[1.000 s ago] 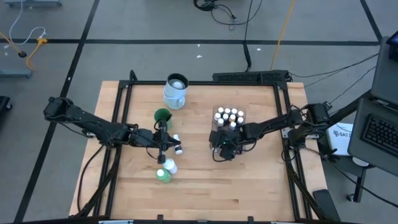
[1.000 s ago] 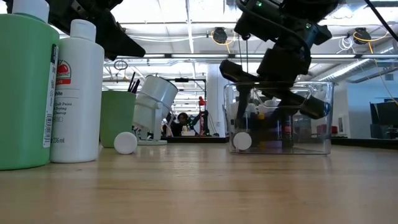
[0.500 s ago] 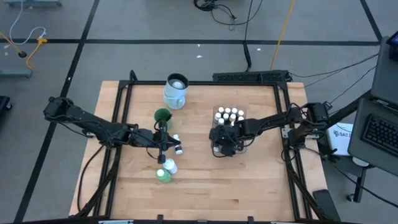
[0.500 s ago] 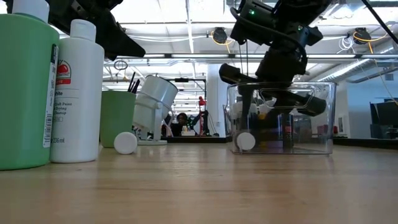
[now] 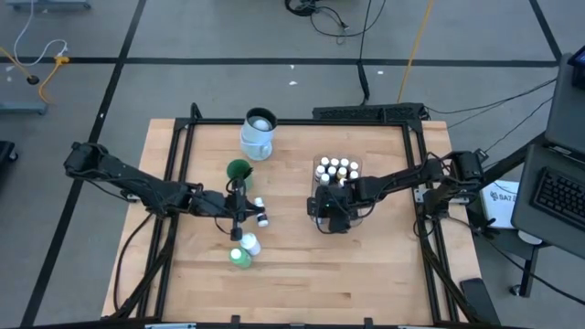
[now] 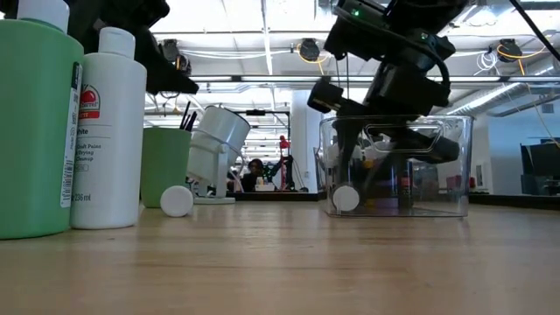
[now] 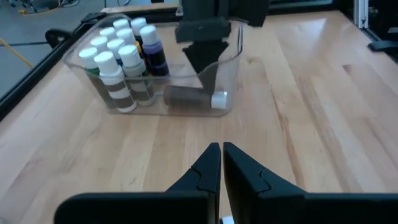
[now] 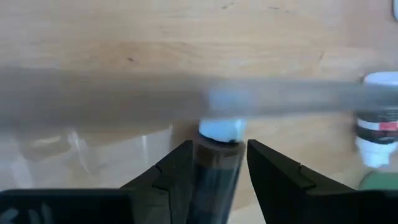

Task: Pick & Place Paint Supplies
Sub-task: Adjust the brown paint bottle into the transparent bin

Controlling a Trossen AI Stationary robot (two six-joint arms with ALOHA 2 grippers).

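Your right claw point(image 5: 330, 212) has moved into the tub point(image 7: 231, 59) and now stands open around a brown bottle point(image 7: 189, 98) lying inside, so this bottle looks about to be grasped; the left claw point(image 7: 221, 163) waits closed.

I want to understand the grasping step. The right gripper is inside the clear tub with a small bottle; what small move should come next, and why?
Probably close the right gripper: the brown bottle already lies on the tub floor, between its fingers.
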